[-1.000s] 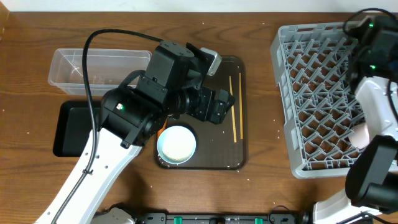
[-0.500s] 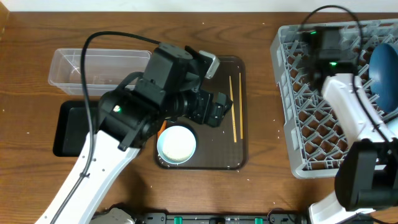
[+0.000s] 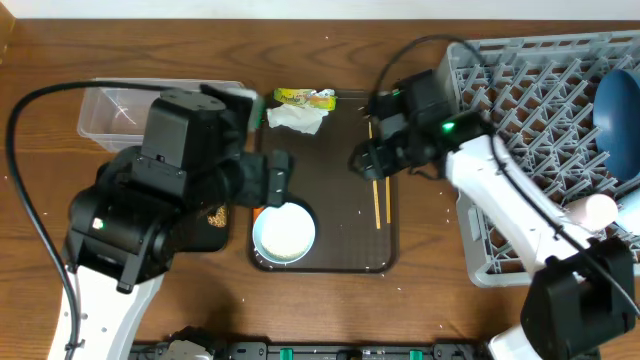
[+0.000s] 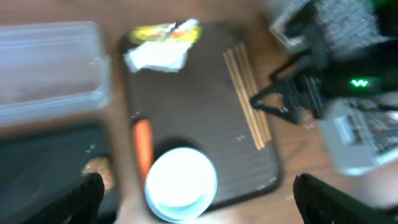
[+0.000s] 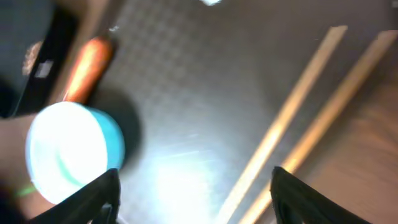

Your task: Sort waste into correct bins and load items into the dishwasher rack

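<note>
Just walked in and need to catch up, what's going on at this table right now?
Two robot arms are clearing a brown serving tray. The right end effector hovers open over the wooden chopsticks, holding nothing. The left end effector, also open, hangs above the light-blue cup and carrot piece. A crumpled napkin and green-yellow wrapper sit at the tray's far edge. A dark-blue plate is already in the grey dishwasher rack.

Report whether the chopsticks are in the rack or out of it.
Out. The chopsticks lie side by side on the dark-brown tray, left of the rack, neither inside its grid.
</note>
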Available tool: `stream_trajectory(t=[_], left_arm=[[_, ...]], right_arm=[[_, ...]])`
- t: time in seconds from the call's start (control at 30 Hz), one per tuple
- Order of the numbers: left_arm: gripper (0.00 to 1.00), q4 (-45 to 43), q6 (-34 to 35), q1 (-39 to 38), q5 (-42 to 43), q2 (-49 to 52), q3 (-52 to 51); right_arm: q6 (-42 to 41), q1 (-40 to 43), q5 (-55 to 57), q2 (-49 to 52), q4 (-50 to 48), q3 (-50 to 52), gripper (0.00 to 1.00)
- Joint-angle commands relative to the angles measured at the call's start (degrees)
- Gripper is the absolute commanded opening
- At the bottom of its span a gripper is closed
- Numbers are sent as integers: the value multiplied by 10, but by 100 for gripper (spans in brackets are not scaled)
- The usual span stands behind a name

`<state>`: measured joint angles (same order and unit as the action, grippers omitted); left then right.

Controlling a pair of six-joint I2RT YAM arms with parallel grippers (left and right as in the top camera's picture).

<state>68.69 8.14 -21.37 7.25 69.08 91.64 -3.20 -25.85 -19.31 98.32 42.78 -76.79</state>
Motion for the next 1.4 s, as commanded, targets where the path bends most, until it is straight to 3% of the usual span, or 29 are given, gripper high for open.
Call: stream_trajectory(t=[0.0,0.1,0.17,0.27,0.77,0.93,1.0,1.2,1.37], left_arm=[[98,27,19,6,-48,12,5],[98,49,20,6,-47,26,5],[98,57,23,6,-47,34,5],[98,63,22,6,-47,42,5],[98,52,22,6,-47,43,5],[98,52,22,6,-47,43,5],[98,52,22,6,-47,43,5],[98,52,22,6,-47,43,5],[98,52,22,6,-47,43,5]], right_arm=[[-59,-32,64,-11,2,1,68],[-184,-50,236,2,10,3,53],[-226,-51,262,13,9,4,49],[-275,-47,238,37,-1,4,48],[-332,-41,209,170,-50,4,41],[-332,-39,189,205,-54,4,25],[-330,-40,180,209,-54,4,1],[-255,-38,177,171,-56,-5,1],[-186,-30,177,62,-43,-5,1]])
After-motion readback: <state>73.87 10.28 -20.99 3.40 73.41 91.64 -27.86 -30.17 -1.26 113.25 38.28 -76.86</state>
